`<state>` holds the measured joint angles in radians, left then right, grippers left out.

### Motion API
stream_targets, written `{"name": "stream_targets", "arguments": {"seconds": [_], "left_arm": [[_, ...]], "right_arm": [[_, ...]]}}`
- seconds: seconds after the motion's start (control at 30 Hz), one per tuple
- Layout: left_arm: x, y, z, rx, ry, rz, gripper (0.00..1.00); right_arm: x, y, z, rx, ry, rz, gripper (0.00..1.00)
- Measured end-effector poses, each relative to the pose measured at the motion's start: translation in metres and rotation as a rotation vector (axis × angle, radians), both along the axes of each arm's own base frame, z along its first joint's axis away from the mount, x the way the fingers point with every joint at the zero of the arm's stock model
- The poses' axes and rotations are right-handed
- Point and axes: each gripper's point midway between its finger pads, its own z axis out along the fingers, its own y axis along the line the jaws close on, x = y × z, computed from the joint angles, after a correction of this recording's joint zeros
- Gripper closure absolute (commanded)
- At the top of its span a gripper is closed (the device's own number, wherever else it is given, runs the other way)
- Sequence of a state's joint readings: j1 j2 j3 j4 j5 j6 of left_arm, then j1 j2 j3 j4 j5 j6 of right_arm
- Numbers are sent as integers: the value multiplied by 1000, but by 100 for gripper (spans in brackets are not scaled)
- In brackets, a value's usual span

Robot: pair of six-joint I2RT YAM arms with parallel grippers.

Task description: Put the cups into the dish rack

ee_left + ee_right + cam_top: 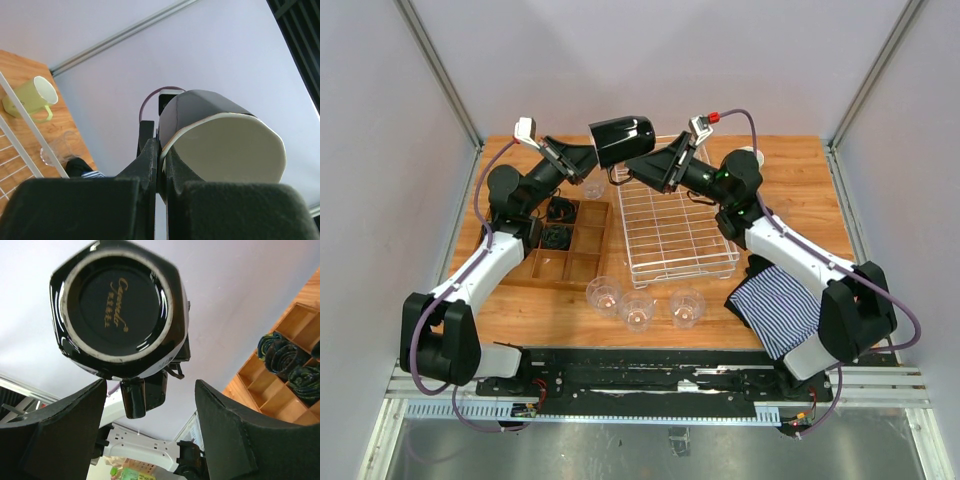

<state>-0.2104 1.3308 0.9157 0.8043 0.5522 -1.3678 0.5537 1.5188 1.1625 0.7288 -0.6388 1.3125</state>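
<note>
Left gripper (590,155) pinches black mug (623,138) by its rim, sideways above the far-left corner of dish rack (670,225). The right gripper (632,168) gapes wide at the mug's base, likely awaiting handover.

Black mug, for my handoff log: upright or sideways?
On its side: the black mug shows its base to the right pincer, left pincer pinching its rim.

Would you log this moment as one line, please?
left gripper: shut on black mug; right gripper: open, facing its base; dish rack: nothing seen inside
</note>
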Motion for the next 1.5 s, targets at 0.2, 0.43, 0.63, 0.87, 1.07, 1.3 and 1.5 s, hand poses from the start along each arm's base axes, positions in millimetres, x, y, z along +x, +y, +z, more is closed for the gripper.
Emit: {"name": "stream_targets", "arguments": {"seconds": [0.2, 0.43, 0.63, 0.87, 1.07, 1.3, 1.5], "left_arm": [[2, -1, 0, -1, -1, 14, 99], [4, -6, -17, 39, 54, 4, 100], [7, -6, -24, 60, 67, 12, 100], [10, -3, -28, 63, 89, 24, 99], [10, -3, -30, 63, 107, 20, 99], [16, -4, -41, 115, 120, 30, 47], [24, 15, -61, 199, 159, 101, 19]], "right_arm": [[-7, 16, -1, 29, 7, 36, 34], [-6, 28, -10, 29, 39, 62, 46], [-6, 31, -5, 61, 44, 75, 56], [-3, 37, -7, 76, 65, 95, 78], [-5, 38, -10, 71, 79, 110, 99], [-1, 40, -20, 14, 86, 93, 99], [14, 34, -52, -142, 126, 59, 99]]}}
